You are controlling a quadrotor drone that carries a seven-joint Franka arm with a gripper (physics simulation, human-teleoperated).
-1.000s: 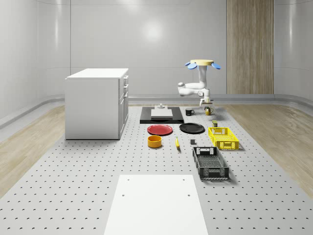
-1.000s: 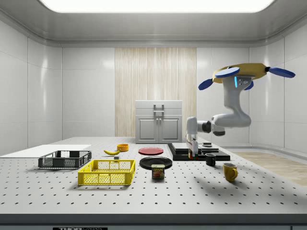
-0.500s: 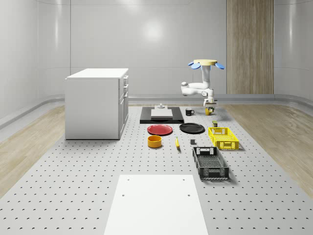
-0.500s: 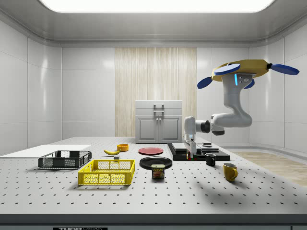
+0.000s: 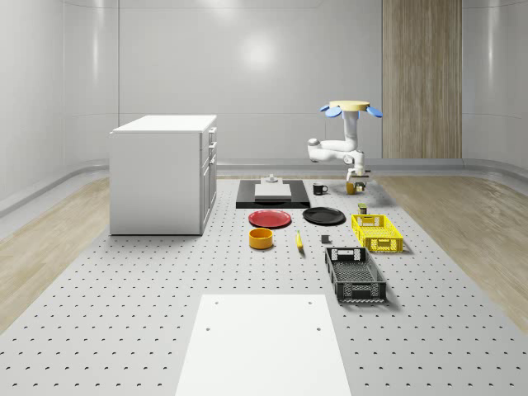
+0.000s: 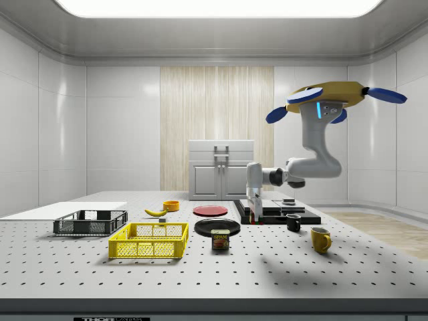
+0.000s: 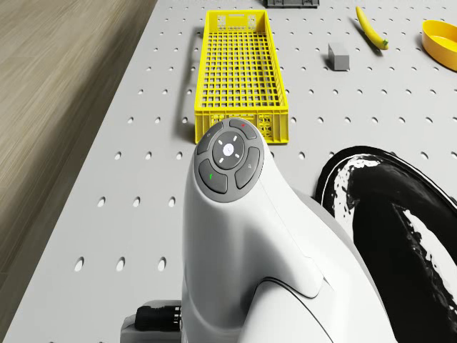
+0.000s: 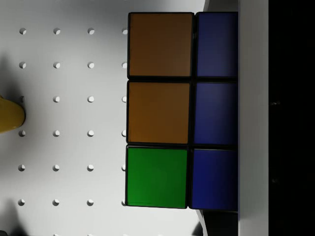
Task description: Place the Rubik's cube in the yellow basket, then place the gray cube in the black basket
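Wrist view puts the Rubik's cube [image 8: 157, 113] very close before the camera, with two orange tiles, one green tile and a blue row. The perforated table [image 8: 64, 162] lies well behind it, so I judge the cube is lifted and the gripper [image 6: 253, 212] is closed on it. The fingers themselves I cannot make out clearly.

You should treat this cube as a stiff and light thing with smooth plastic faces. It will not bend or break, but it can slide or turn between the pads if the arm swings fast. The best hold is on two opposite flat faces, near the middle, not on an edge.

The drone [image 6: 328, 97] hovers high over the far end of the table. The arm hangs down from it, and the gripper is a little above the surface, near the black mug [image 6: 293, 223] and the yellow mug [image 6: 321, 239].

The yellow basket [image 7: 239, 71] is ahead of the arm, just beside the black plate [image 7: 400, 214]. It is long, open at the top, and has low walls. The gray cube [image 7: 338, 57] rests on the table beyond it, and the black basket [image 5: 355, 274] is further toward the near end.

The table is flat and hard, and the room around it is wide, so you have free space for the carry. Only the can [image 6: 220, 239] near the basket needs your care.
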